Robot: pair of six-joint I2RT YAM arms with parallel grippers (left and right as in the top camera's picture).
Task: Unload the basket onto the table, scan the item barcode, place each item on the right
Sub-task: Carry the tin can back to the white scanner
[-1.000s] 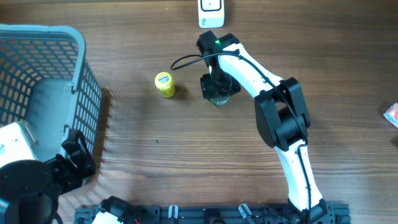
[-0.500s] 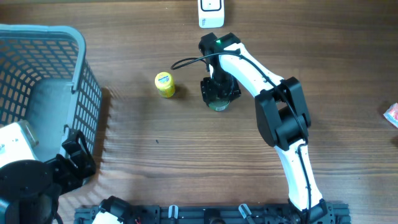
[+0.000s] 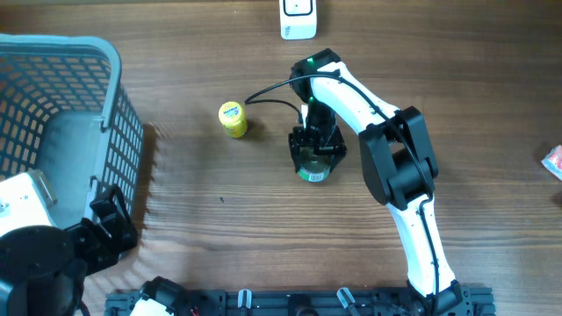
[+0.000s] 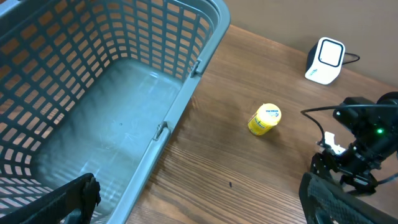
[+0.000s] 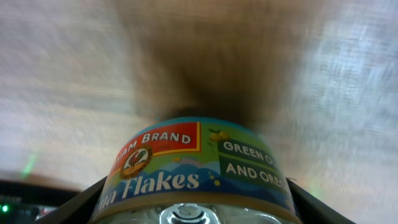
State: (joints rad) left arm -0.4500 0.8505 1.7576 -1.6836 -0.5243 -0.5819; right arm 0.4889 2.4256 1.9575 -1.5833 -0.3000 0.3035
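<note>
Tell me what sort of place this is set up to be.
Probably a mock shop checkout on a wooden table: a white barcode scanner at the far edge, a blue shopping basket, and the right gripper holding a labelled food tin.

Yellow jar (image 4: 264, 119) near blue basket (image 4: 182, 93)

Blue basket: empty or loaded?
Empty, as far as shows: in the left wrist view the basket has a bare floor. The yellow jar sits on the table; the right gripper holds the can.
</note>
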